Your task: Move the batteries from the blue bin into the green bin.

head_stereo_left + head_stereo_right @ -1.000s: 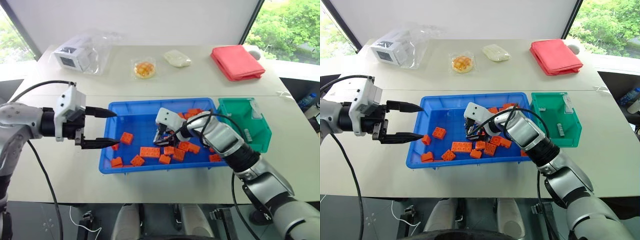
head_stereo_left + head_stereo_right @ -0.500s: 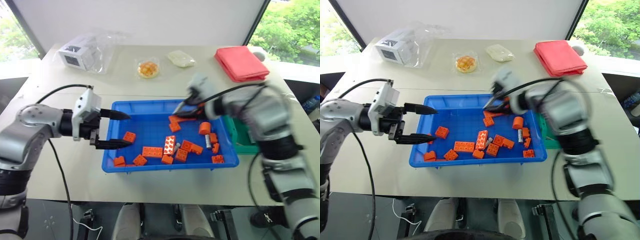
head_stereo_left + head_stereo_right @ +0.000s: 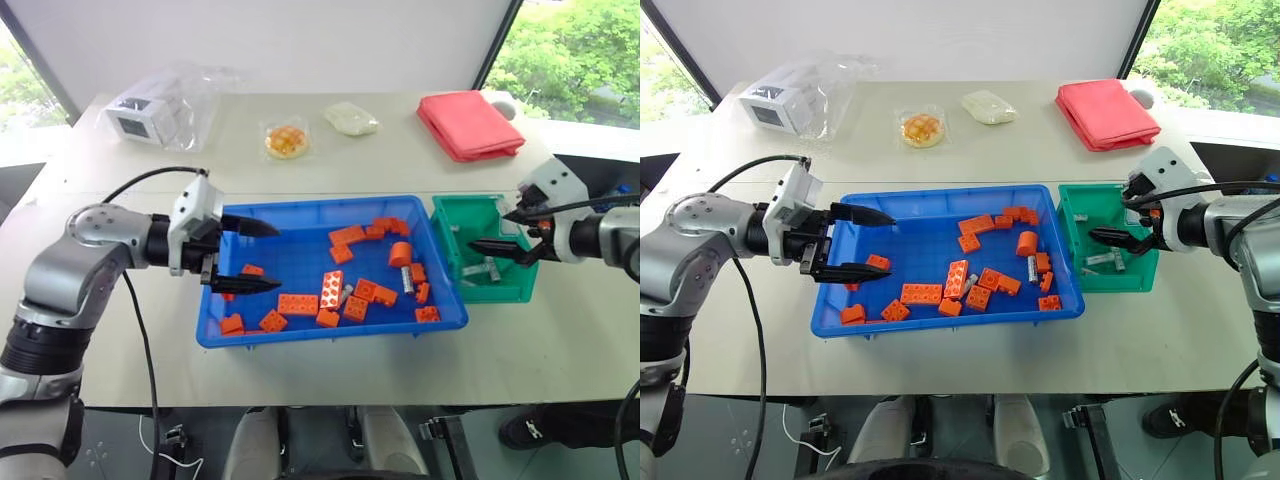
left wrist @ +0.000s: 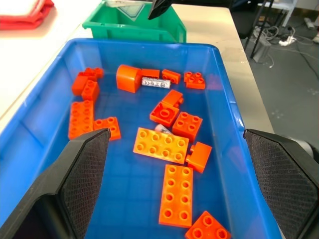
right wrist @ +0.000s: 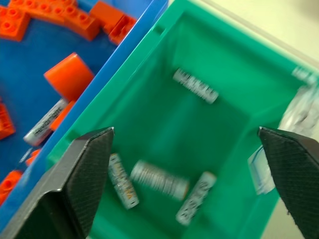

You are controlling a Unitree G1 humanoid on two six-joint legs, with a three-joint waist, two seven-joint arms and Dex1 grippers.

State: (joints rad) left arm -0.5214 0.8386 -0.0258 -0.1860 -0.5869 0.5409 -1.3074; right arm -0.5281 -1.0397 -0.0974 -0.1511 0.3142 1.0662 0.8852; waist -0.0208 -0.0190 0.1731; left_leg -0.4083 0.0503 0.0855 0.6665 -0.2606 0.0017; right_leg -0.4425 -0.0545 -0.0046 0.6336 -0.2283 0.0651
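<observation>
Right gripper (image 3: 1122,226) over the green bin (image 3: 1072,245), jaws wide apart, empty.

Four batteries (image 5: 159,179) lie flat on the green bin floor at differing angles, below and between the spread fingers, untouched. Two batteries remain in the blue bin (image 3: 930,200), one partly hidden among the bricks, the other lying flat beside the short orange cylinder (image 3: 1026,243), long axis roughly along the bin's short side. Right arm reaches in from the right, pointing left and downward. Left gripper (image 3: 862,242), open, hangs level over the blue bin's left end among orange bricks (image 3: 921,293).
</observation>
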